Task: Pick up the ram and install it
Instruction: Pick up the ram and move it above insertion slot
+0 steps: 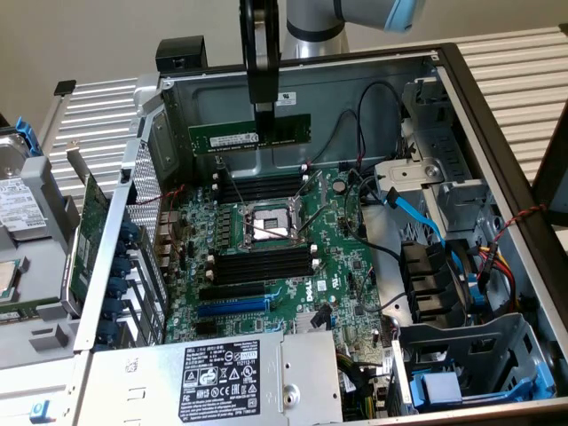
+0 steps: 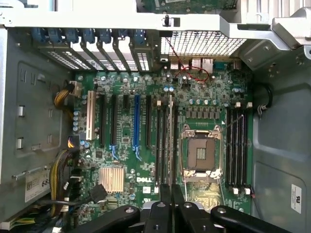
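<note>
The ram (image 1: pixel 250 133), a long green stick with a white label, hangs level above the back of the open computer case, over the motherboard (image 1: pixel 346 266). My gripper (image 1: pixel 264 122) comes down from above and is shut on the stick near its middle. In the wrist view the ram (image 2: pixel 171 136) shows edge-on as a thin pale strip running out from the gripper (image 2: pixel 171 191). It lies over the black memory slots (image 2: pixel 160 141) beside the processor socket (image 2: pixel 200 153). Another bank of slots (image 2: pixel 238 145) sits on the socket's other side.
Black memory slots (image 1: pixel 262 188) (image 1: pixel 262 264) flank the bare processor socket (image 1: pixel 271 222). A power supply (image 1: pixel 257 377) fills the case's near end. Cables (image 1: pixel 413 209) and drive bays (image 1: pixel 461 284) crowd the exterior view's right. An expansion card (image 1: pixel 89 240) and hard drive (image 1: pixel 22 209) lie outside, left.
</note>
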